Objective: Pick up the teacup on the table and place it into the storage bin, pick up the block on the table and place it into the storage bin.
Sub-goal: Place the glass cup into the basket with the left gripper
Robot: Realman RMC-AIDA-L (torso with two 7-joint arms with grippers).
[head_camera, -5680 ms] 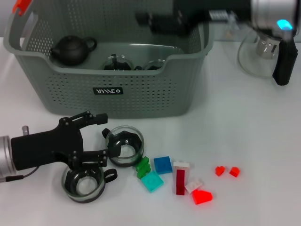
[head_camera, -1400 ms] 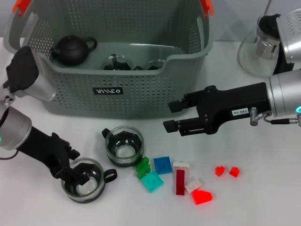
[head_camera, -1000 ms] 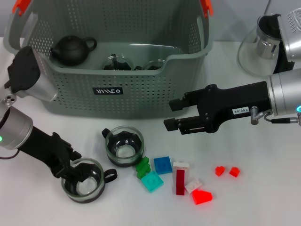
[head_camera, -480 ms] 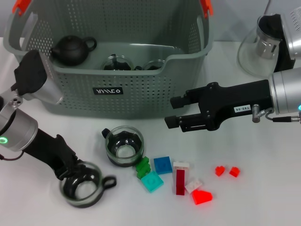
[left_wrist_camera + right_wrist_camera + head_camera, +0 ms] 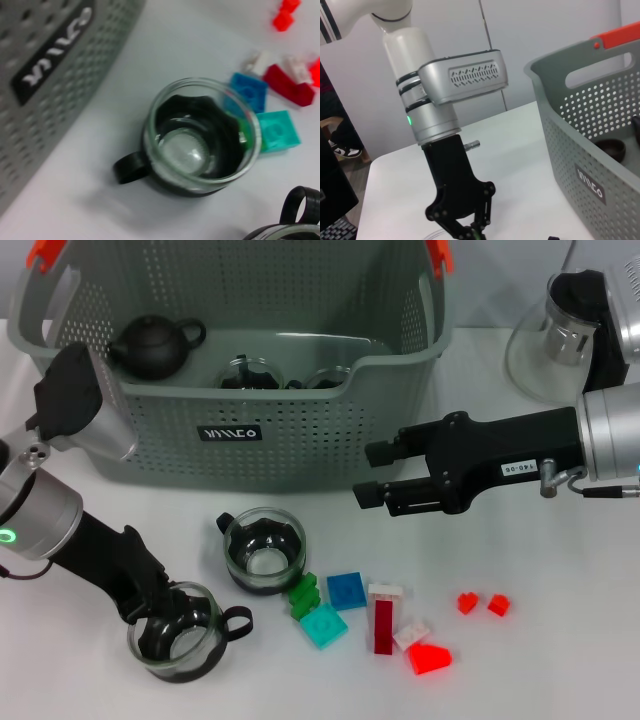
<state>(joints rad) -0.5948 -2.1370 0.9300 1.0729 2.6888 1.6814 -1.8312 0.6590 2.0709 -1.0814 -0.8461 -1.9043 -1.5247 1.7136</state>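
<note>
Head view shows the left pincer (image 5: 160,612) low on the tabletop (image 5: 560,640), pinching the rim of a glass teacup (image 5: 177,632) near the front left corner. That teacup has a dark liner inside and a small black loop handle on its side. A second teacup (image 5: 263,551) sits just beside it, closer to the storage bin (image 5: 235,435), and nothing holds it. In the left wrist view this second teacup (image 5: 201,137) stands upright with a dark liner and a pale round bottom inside. Right next to it lie the blocks: a green block (image 5: 303,595), a blue block (image 5: 347,590), a teal block (image 5: 324,625), a dark red block (image 5: 384,621) with a white top, a bright red block (image 5: 429,656), and two tiny red pieces (image 5: 483,604) a bit farther to the right. The storage bin stands at the back of the tabletop, grey-green with holes and orange clips. Inside it are a black teapot (image 5: 155,346) and two more glass cups (image 5: 250,374). The right pincer (image 5: 370,473) hangs in the air in front of the bin's right corner, above the blocks, with its fingers spread and nothing between them. A glass teapot (image 5: 556,340) with a black handle stands at the far right.
</note>
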